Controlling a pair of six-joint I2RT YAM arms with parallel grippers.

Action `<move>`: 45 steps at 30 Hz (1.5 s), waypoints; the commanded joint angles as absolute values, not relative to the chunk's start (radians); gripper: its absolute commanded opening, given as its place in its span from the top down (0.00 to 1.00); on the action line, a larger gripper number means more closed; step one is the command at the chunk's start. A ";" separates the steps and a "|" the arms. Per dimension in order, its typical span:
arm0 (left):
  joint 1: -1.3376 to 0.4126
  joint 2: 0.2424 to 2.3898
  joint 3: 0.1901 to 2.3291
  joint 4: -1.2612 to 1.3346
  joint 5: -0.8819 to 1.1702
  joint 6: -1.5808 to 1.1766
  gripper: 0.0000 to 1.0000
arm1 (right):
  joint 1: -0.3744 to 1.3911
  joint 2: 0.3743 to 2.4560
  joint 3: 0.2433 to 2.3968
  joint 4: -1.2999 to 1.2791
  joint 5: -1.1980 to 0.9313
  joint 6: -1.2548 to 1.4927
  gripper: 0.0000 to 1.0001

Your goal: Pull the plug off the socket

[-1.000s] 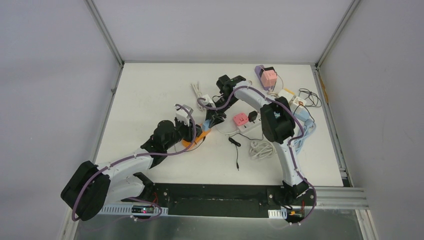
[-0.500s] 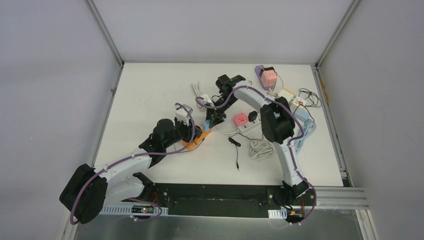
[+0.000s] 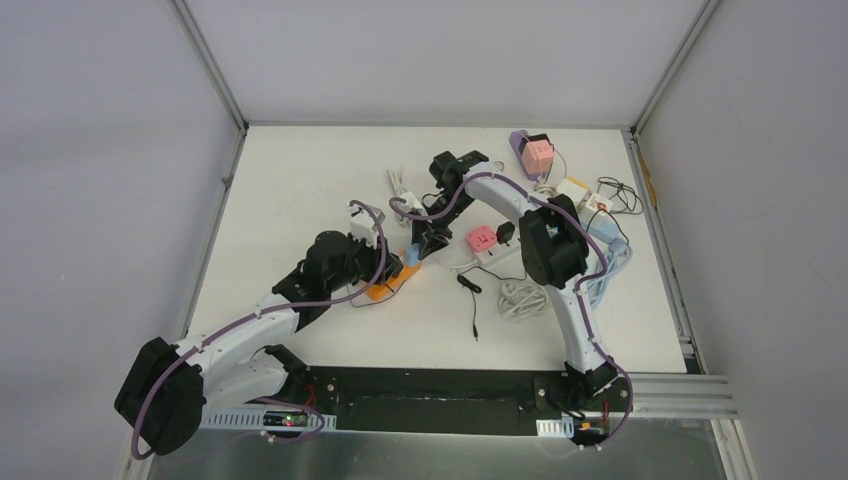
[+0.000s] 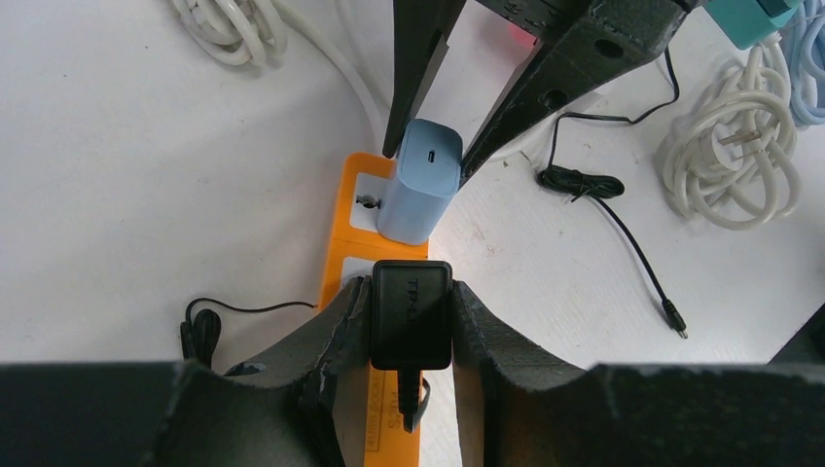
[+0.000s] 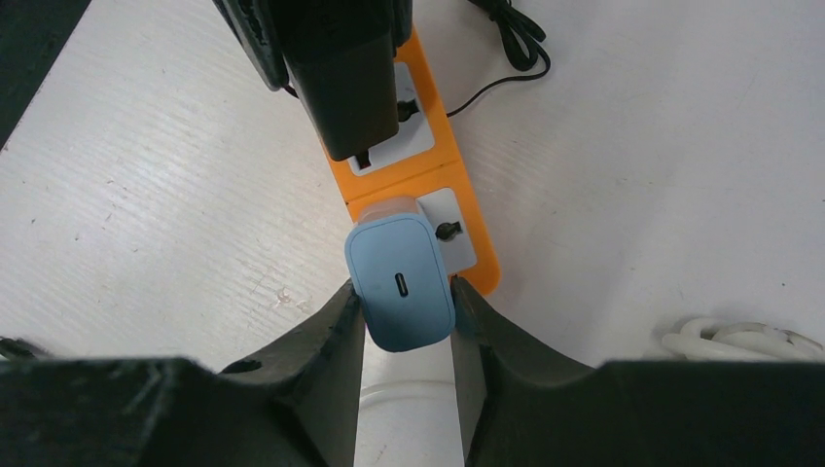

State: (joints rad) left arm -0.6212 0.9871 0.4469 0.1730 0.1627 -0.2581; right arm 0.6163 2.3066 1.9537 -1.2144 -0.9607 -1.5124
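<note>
Orange plastic power strip [image 3: 386,289] lies near the middle of the white table [image 3: 300,200]. In the top view its long axis runs roughly from 8 o'clock to 2 o'clock. One plug sits in it. The pale blue boxy charger plug [image 5: 399,282] is at the 2 o'clock end, and the black rectangular adapter [image 4: 412,311] is held above the strip, out of its socket.

The right gripper [image 5: 401,289] is closed snugly on the blue plug, with one finger flat against each side. The left gripper [image 4: 409,294] is clamped on the black adapter in the same way.

The blue plug's long axis stands up from the strip's face, with its small port facing away from the socket. It looks seated or nearly so, though its pins are hidden.

My reading is that the black adapter was the one to come off, while the right arm pins the strip down through the blue plug. The pull had to run straight along the adapter's own axis, away from the strip's face, with no twist. A firm brace on the right had to keep the light strip from lifting with the adapter. A sideways drag could have jammed the pins or slid the strip.
</note>
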 commanded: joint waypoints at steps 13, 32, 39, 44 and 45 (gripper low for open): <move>-0.626 1.040 0.607 0.115 0.140 -0.300 1.00 | 0.622 2.304 1.964 -1.161 -0.833 -1.445 0.90; -0.615 0.702 0.607 -0.299 -0.084 -0.386 1.00 | 0.558 2.307 1.990 -0.940 -0.710 -1.181 0.90; -0.524 0.672 0.644 -0.399 -0.162 -0.437 1.00 | 0.550 2.309 1.975 -0.845 -0.618 -1.085 0.89; -0.378 0.714 0.666 -0.382 -0.138 -0.461 1.00 | 0.544 2.304 1.962 -0.858 -0.621 -1.065 0.76; -0.349 0.729 0.673 -0.368 -0.123 -0.454 1.00 | 0.541 2.302 1.961 -0.867 -0.634 -1.062 0.68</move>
State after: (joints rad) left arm -0.4503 0.6949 0.6132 -0.3927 -0.1238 -0.4297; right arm 0.5709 2.3039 1.9797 -0.8948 -0.7696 -1.0882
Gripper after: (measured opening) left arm 0.305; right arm 0.354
